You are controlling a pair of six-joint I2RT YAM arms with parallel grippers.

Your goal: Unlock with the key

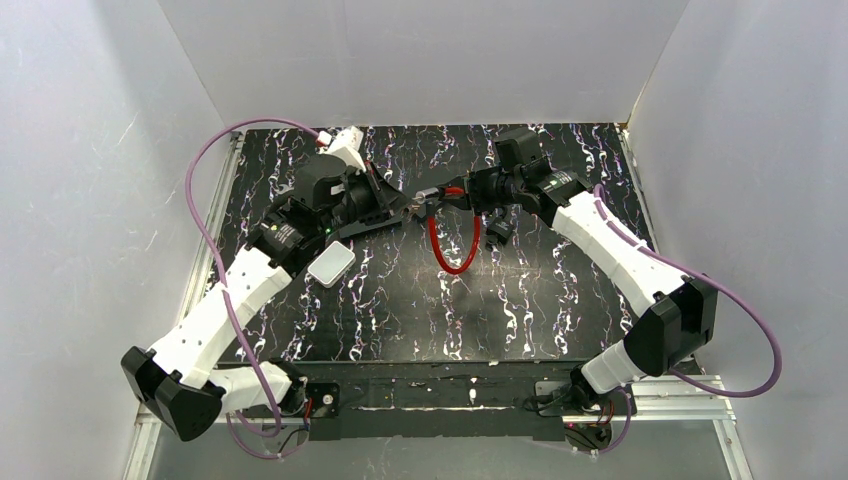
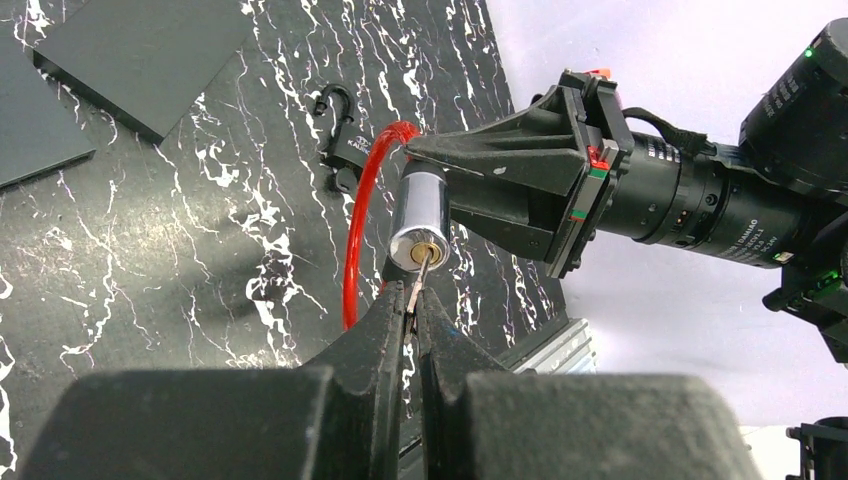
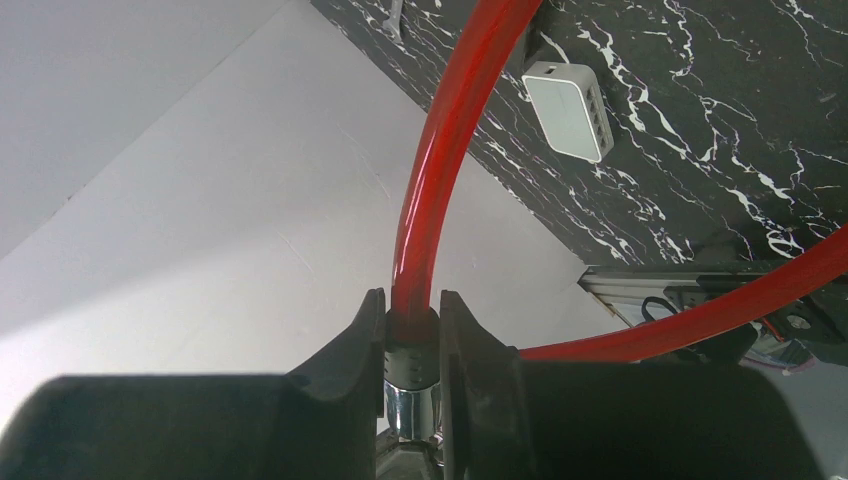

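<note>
A red cable lock [image 1: 452, 240] hangs above the black marbled table [image 1: 520, 300]. Its shiny metal cylinder [image 2: 421, 218] has a brass keyhole facing my left gripper. My right gripper [image 1: 462, 192] is shut on the cylinder [image 3: 410, 372], where the red cable [image 3: 440, 150] leaves it. My left gripper [image 2: 412, 300] is shut on the small silvery key [image 2: 419, 277]; the key's tip sits in the keyhole. In the top view the left gripper [image 1: 412, 208] meets the right one mid-table. The key's ring is hidden.
A small white box [image 1: 332, 263] lies on the table under the left arm; it also shows in the right wrist view [image 3: 570, 108]. A black padlock [image 2: 338, 140] lies by the red cable. Dark flat plates [image 2: 140, 50] lie under the left gripper. White walls enclose the table.
</note>
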